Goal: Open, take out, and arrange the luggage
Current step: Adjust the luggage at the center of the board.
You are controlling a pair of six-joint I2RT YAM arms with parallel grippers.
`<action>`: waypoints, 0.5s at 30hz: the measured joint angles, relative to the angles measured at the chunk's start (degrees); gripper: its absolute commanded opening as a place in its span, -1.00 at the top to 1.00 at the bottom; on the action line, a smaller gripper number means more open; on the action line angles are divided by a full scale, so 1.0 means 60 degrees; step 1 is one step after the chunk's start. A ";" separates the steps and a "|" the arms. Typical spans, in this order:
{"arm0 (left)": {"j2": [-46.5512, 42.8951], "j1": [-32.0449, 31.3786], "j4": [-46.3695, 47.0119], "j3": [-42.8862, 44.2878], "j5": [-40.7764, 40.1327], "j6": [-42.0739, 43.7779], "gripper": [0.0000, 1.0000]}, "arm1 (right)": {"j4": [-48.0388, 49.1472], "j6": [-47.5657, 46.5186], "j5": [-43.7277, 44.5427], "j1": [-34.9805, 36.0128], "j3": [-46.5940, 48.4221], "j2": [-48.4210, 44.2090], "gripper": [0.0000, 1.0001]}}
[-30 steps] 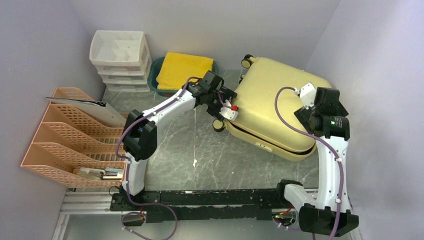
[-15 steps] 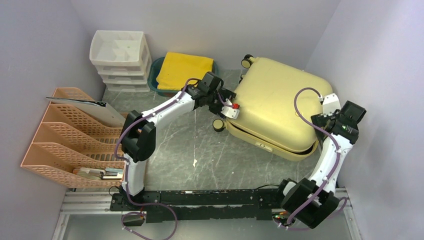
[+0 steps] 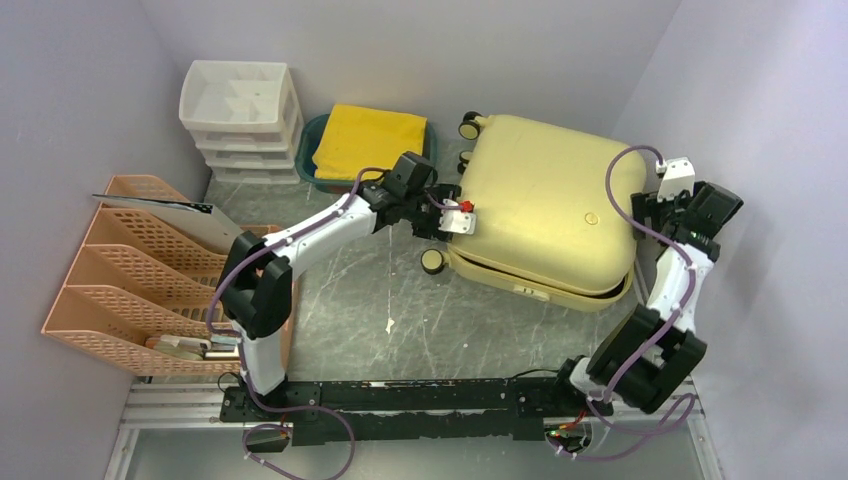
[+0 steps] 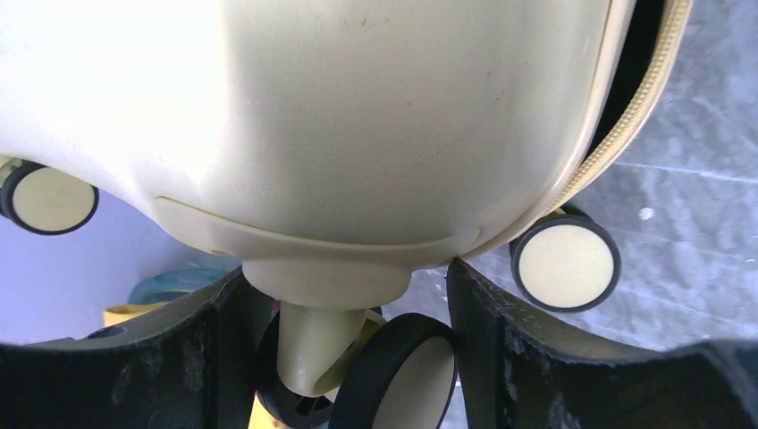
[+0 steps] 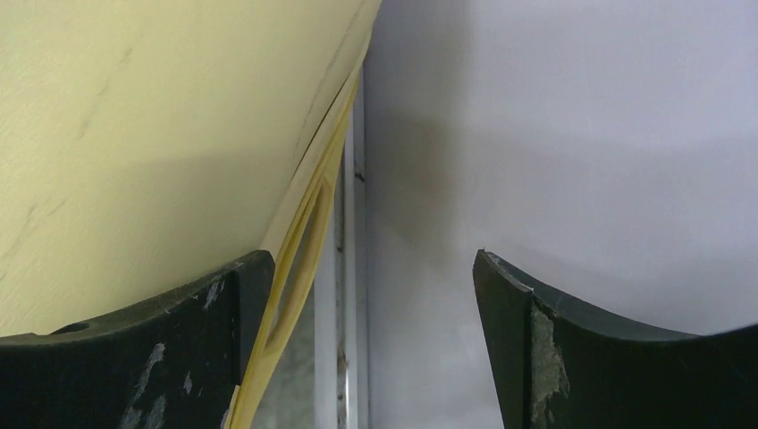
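Left gripper (image 4: pixel 347 268): jaws clamp a caster mount (image 4: pixel 326 295) at the wheel end of the luggage (image 4: pixel 357 107); a wheel (image 4: pixel 398 380) hangs just below, between the fingers.
Right gripper (image 5: pixel 366 268): jaws spread with nothing between them; the zipper edge (image 5: pixel 304 241) lies just beside its left finger, with bare wall ahead.
Seam (image 3: pixel 540 288): gapes along the near side, so the lid probably lifts from there.
Suitcase body: lies flat between the two pairs of jaws, its long axis running from one gripper to the other; both arms are equally near.
Hidden: the contents, handle and far-side hinge cannot be made out.
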 measured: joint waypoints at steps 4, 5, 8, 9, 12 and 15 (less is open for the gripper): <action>-0.0441 -0.0280 0.0025 -0.0415 -0.0525 -0.1027 0.90 | 0.0769 0.0455 -0.0244 0.0379 0.0528 0.1045 -0.79; -0.0521 -0.0379 -0.0033 -0.0474 -0.0725 -0.1217 0.90 | 0.0951 0.0481 -0.0197 0.0528 0.0623 0.1191 -0.80; -0.0634 -0.0761 -0.0237 -0.0499 -0.1588 -0.1832 0.90 | 0.1526 0.0681 0.0153 0.1184 0.1115 0.1534 -0.89; -0.0634 -0.0878 -0.0266 -0.0455 -0.1858 -0.2051 0.90 | 0.1574 0.0772 0.0251 0.1351 0.1311 0.1570 -0.92; -0.0484 -0.1126 -0.0415 -0.0131 -0.2441 -0.2575 0.90 | 0.1235 0.1064 0.0200 0.1614 0.1920 0.1497 -0.99; -0.0277 -0.1293 -0.0488 0.0193 -0.2914 -0.2987 0.90 | 0.0288 0.1089 0.0015 0.1778 0.2725 0.1053 -0.99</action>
